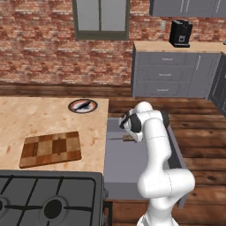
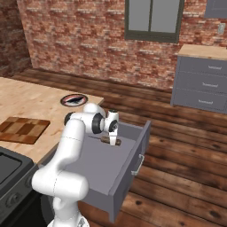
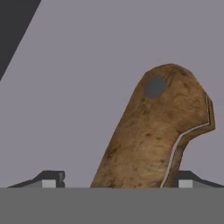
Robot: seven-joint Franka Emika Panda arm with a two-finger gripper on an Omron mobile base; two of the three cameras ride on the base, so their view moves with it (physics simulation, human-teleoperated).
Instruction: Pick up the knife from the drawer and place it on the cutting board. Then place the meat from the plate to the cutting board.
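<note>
The knife [image 3: 153, 131] lies on the floor of the pulled-out grey drawer [image 2: 95, 166]; its brown wooden handle [image 2: 106, 140] shows beside the hand. My gripper [image 3: 120, 179] is lowered into the drawer and stands open astride the handle. One fingertip [image 3: 52, 178] is well clear of the wood. The other fingertip [image 3: 189, 178] is close against it. On the counter lies the checkered cutting board [image 1: 51, 149], bare. Farther back sits the round plate [image 1: 72, 107] with the dark grey meat [image 1: 84, 104] on it.
A black stove top [image 1: 44, 198] borders the cutting board at the counter's near end. Grey cabinets [image 1: 176, 75] with a black coffee machine [image 1: 181, 33] stand against the brick wall. Wooden floor lies beyond the open drawer front [image 2: 135, 162].
</note>
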